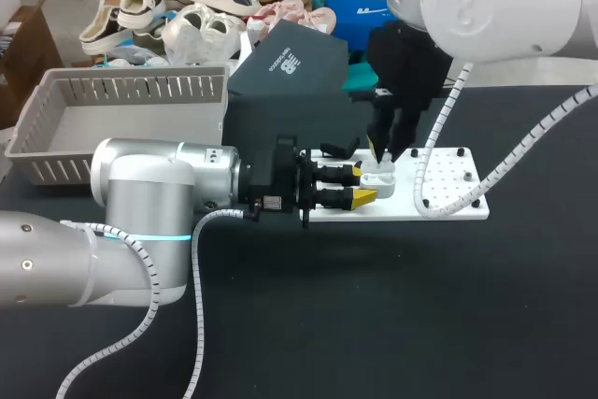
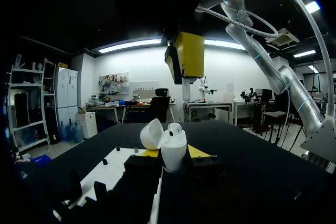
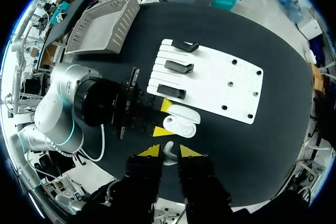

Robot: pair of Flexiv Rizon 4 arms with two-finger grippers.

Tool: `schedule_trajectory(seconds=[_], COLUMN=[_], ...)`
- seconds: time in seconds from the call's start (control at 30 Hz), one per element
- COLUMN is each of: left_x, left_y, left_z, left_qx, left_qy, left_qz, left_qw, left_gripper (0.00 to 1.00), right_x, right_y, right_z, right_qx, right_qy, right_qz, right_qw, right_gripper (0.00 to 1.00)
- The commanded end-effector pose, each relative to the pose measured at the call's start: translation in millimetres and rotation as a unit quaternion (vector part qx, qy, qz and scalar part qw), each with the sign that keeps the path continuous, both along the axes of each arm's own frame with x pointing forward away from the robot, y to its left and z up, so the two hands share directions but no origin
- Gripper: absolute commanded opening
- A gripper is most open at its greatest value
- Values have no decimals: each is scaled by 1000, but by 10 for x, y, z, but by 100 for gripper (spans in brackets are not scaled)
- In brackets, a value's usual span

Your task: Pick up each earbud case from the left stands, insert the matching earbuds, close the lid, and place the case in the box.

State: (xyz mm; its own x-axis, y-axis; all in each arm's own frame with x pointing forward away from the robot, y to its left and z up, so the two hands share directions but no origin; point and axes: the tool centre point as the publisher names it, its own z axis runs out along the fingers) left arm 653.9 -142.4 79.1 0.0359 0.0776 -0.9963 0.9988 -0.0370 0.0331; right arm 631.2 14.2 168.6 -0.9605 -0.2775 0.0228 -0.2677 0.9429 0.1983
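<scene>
No text can be read. Dark box (image 1: 290, 67) at the surface's far edge: white mark and a short line of small white lettering on its sloped lid, too small to make out.

The case (image 1: 381, 178) stands between the left gripper's (image 1: 366, 182) fingers, gripped from both sides, with its lid (image 2: 152, 134) tipped back to one side. The right gripper (image 1: 391, 154) hangs straight above the case, with an earbud (image 3: 168, 153) pinched between its fingers. The board (image 1: 453, 189) lies under and ahead of the left gripper's tips. Three stands (image 3: 178, 67) sit in a row on the board's end nearest that gripper, just off to its side. The basket (image 1: 121, 119) lies back beside the left arm, well apart from the board. The box (image 1: 290, 72) is next to the basket, beyond the stands.
</scene>
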Motion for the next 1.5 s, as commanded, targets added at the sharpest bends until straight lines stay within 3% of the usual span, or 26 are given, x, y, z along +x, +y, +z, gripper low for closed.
schedule_trajectory(seconds=[0.03, 0.3, 0.63, 1.5], left_x=[-7, -7, -7, -7], left_y=[2, 2, 2, 2], left_z=[-4, -4, -4, -4], left_qx=[-1, -1, -1, -1], left_qy=[-1, -1, -1, -1], left_qz=[1, 1, 1, 1], left_qw=[1000, 1000, 1000, 1000], left_gripper=[0, 0, 0, 0], right_x=[-2, -6, -28, 66], right_y=[-6, 28, 124, 140], right_z=[2, -22, -102, -265], right_qx=[1, 25, 26, 35], right_qy=[0, -25, -23, -60], right_qz=[1, -23, -19, -41], right_qw=[1000, 999, 999, 997], right_gripper=[0, 0, 0, 0])
